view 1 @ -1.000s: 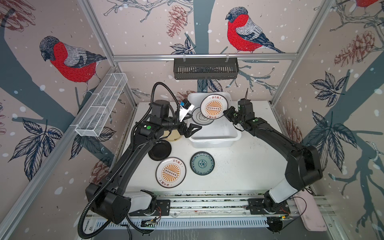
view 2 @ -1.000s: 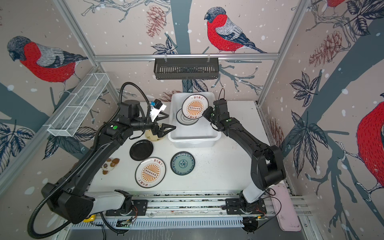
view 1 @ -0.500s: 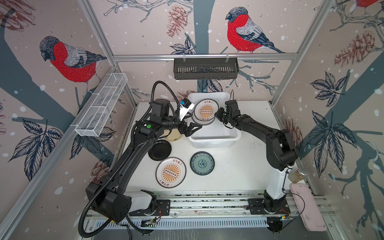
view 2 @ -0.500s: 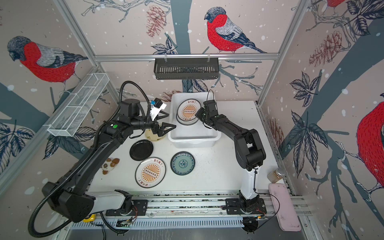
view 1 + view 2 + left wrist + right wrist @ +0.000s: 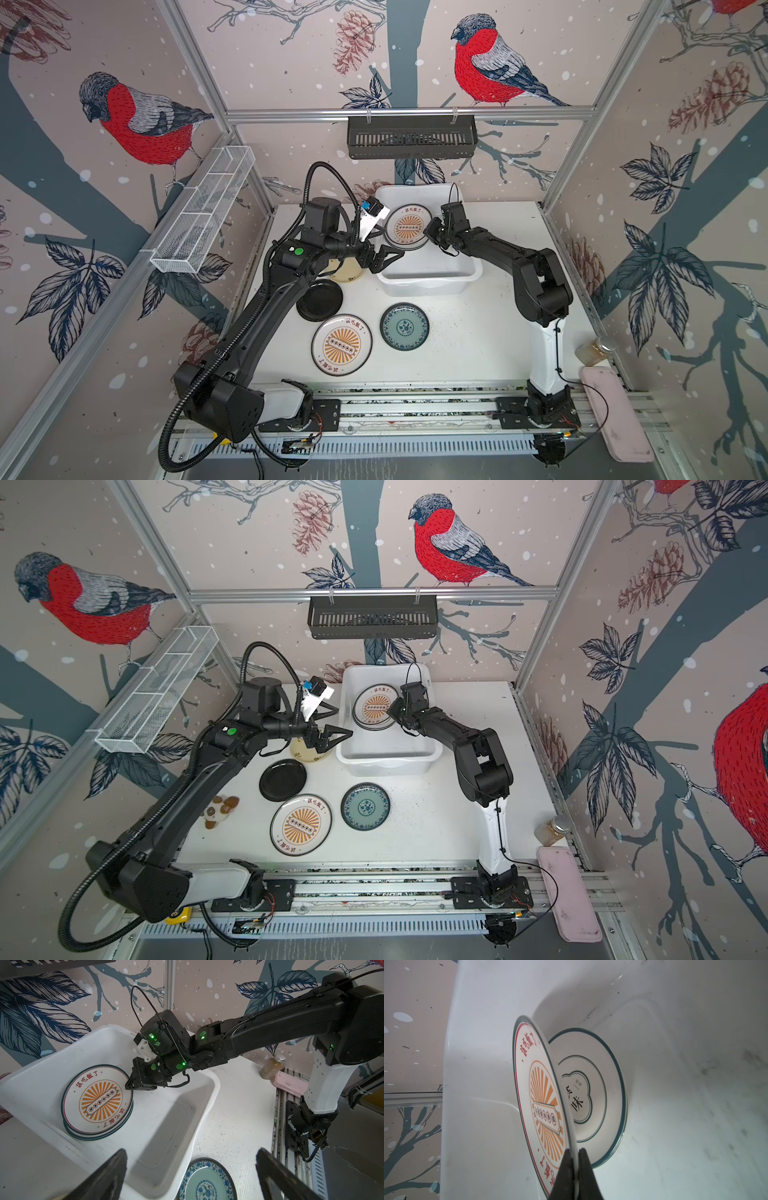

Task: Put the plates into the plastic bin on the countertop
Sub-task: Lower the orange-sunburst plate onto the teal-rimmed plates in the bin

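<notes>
Sunburst plate (image 5: pixel 542 1105): inside plastic bin (image 5: pixel 428 286), face up, tilted over quatrefoil plate (image 5: pixel 593 1084).
Right gripper (image 5: pixel 574 1153): jaws pinching sunburst plate's raised rim.
Left gripper (image 5: pixel 387 259): jaws spread, just beside bin.

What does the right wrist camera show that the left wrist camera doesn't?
Only the right wrist view: the face of the quatrefoil plate, exposed beneath the tilted sunburst plate. Only the left wrist view: the teal plate on the countertop and the left gripper, jaws open. Both: the sunburst plate in the plastic bin, with the right gripper shut on its rim.
</notes>
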`<state>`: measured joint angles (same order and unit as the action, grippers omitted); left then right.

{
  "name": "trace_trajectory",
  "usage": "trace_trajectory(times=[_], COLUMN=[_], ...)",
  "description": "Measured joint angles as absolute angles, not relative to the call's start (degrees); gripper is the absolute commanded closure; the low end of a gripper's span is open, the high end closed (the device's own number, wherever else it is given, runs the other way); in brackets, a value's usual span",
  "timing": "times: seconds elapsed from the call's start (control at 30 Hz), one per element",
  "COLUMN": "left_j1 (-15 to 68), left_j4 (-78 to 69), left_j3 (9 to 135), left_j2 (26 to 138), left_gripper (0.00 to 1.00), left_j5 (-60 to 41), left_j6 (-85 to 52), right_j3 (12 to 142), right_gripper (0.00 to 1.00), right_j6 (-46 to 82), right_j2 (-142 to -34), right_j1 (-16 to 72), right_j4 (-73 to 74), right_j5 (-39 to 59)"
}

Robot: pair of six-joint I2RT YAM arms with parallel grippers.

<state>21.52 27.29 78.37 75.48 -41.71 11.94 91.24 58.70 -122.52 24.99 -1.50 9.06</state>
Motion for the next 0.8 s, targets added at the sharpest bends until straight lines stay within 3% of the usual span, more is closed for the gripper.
trace_trajectory(times=[0.8], left_j1=[21.5], left_j4=[27.3], left_j3=[78.4], left_j2=[75.7], left_gripper=[0.04], left_j5=[-40.2], left_j6=[12.0], right_j3=[92.2], right_gripper=[0.85], right_j6=[60.2], right_j2=[-126.4], right_j1=[23.7], right_j4=[-1.2], right_j5=[11.8])
